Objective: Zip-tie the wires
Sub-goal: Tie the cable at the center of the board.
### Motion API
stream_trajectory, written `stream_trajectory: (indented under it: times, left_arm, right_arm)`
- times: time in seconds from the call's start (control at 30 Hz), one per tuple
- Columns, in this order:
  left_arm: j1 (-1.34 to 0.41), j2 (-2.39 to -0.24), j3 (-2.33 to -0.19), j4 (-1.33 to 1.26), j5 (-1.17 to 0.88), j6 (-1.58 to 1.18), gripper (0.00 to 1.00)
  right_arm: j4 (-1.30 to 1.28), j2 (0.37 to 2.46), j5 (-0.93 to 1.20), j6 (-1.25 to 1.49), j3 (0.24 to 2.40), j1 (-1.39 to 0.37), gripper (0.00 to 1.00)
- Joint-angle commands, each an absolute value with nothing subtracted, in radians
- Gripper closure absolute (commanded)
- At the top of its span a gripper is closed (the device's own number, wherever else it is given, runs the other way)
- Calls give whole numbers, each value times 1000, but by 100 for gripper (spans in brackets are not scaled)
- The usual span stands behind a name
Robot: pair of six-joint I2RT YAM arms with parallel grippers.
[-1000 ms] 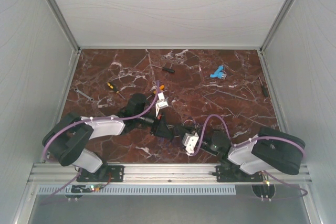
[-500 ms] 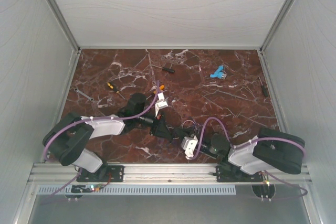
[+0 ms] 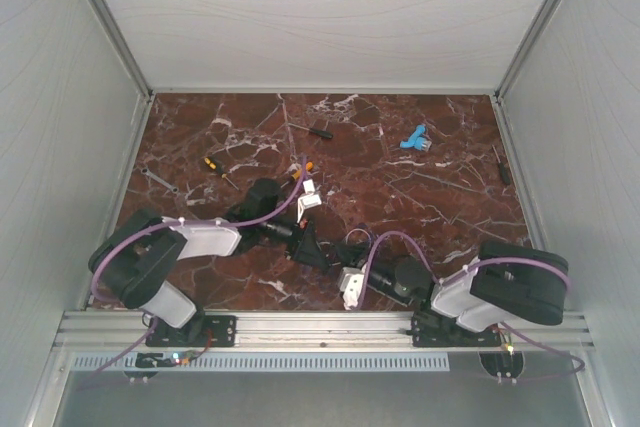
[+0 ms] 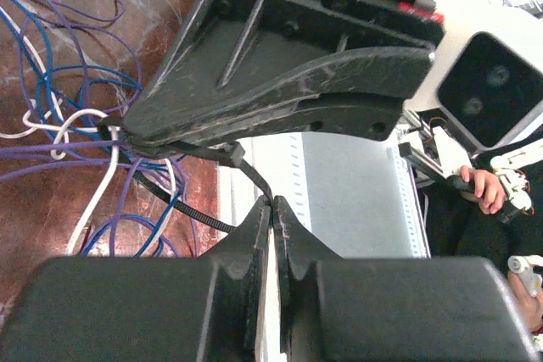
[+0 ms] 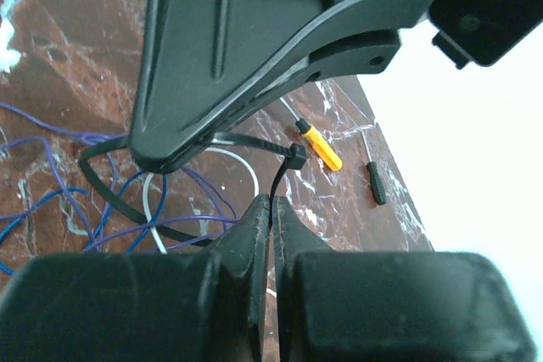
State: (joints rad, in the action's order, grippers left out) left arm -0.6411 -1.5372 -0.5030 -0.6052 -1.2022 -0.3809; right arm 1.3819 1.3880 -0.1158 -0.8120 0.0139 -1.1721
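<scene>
1. The left arm (image 3: 200, 240) reaches from its base at the near left edge toward the middle of the red-brown marble table (image 3: 430, 187). It is held low, with the wrist pointing right.
2. The right arm (image 3: 470, 292) lies low and stretches left along the near edge, so the two wrists meet tip to tip.
3. The left gripper (image 4: 271, 209) is fully closed, pinching the strap of a black plastic zip tie (image 5: 296, 155).
4. The right gripper (image 5: 271, 205) is also clamped tight on the zip tie. The tie's square head sits between the two sets of fingertips.
5. The thin purple, blue and white wires (image 4: 85, 137) lie on the marble at the near centre, just beside the fingertips. The zip tie loops round several strands.
6. The wire loops fan out flat away from the grippers, and I cannot make out a clear long axis.
</scene>
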Motion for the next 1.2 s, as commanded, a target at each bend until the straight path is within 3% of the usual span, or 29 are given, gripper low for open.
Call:
stream_trajectory:
  times: [0.0,0.73,1.17]
  left_arm:
    - [-633,-1529,-532,-700,-1257,-449,100]
    - [-618,-1606,-572,-675,-1328,-459,100]
    - [-598,-1627,-562,-733,-1356,-501,100]
  right_arm:
    - [1495,1436,-151,-906,15,-1188,100]
    - [1422,1334,-82,-886,19,-1217,100]
    - [1449,1415,-157,-971,35,-1262,100]
